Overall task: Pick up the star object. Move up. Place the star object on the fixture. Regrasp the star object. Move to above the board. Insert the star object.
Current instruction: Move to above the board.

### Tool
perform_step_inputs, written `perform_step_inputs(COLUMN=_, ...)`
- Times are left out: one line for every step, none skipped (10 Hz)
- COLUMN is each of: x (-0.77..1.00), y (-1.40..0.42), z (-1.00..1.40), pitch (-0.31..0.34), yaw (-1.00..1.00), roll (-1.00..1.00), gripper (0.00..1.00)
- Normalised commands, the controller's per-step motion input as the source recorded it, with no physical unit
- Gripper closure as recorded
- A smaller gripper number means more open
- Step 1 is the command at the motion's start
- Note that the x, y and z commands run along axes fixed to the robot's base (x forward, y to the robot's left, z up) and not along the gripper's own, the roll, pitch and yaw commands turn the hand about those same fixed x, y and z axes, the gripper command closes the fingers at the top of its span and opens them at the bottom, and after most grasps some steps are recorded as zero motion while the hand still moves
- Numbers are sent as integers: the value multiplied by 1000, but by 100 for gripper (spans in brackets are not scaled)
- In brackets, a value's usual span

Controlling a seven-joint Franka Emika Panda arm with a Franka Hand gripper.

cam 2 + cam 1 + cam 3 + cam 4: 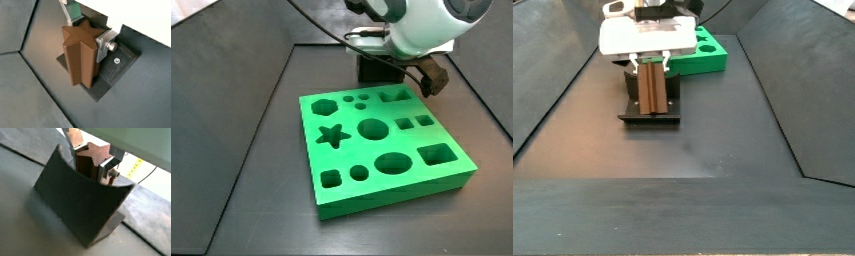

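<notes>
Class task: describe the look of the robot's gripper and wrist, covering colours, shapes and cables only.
The gripper has flat silver finger plates on a boxy white body with a dark underside. In a side view, the wrist is a rounded white and grey shell, with black cables running to it.

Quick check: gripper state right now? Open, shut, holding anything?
Gripper: shut on the star object, which stands at the fixture, behind the board.

No readable text, labels, brands or numbers anywhere; tool at fixture unmarked.
</notes>
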Motion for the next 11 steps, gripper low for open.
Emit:
perform_step_inputs(x=41, y=125, z=1000, pitch=91, yaw=303, roll=-253, gripper=100)
perform_step_inputs(x=39, y=123, z=1000, pitch=70, yaw=276, roll=-235, gripper=100)
perform_step_inputs(x=36, y=110, z=1000, pitch=-21, yaw=215, roll=-120, gripper=100)
perform_step_inputs(x=35, y=107, z=1000, pitch=-48, yaw=191, roll=-78, gripper=100)
perform_step_inputs(x=31, y=102, z=1000, pitch=-81, yaw=133, roll=-41, gripper=100)
perform_step_inputs(x=28, y=98, z=1000, pitch=-94, yaw=89, roll=-34, gripper=100)
perform_step_inputs(x=21, y=94, z=1000, pitch=-92, yaw=37, roll=-33, gripper=100)
perform_step_inputs(x=17, y=90, z=1000, pitch=-90, yaw=13, roll=-33, gripper=100)
perform_step_inputs(x=9, y=84, z=1000, pitch=-71, yaw=-21, roll=-37, gripper=100)
perform_step_inputs(x=1, y=79, z=1000, pitch=-39, yaw=-46, roll=-42, gripper=100)
perform_step_inputs(x=-6, y=72, z=1000, pitch=-13, yaw=-56, roll=-46, gripper=100)
